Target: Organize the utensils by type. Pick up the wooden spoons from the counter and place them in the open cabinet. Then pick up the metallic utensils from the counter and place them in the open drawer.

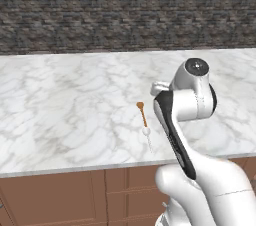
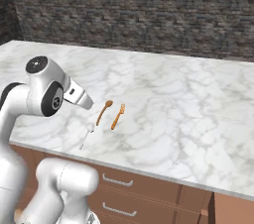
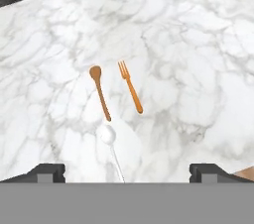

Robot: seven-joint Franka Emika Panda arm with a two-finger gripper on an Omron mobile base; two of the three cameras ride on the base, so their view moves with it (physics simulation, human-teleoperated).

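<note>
Your gripper hovers wide open and empty above the counter. Nearest lies the silver spoon, then the wooden spoon beside the fork. You're probably starting on the wooden spoon: descend, straddle its handle.

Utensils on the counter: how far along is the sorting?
Nothing looks sorted yet. The small wooden spoon, the fork and the silvery spoon lie loose on the counter, close together but apart. The gripper hangs open above them, nearest the silvery spoon, holding nothing. All three are left to move; the cabinet and drawer are below the counter.
</note>
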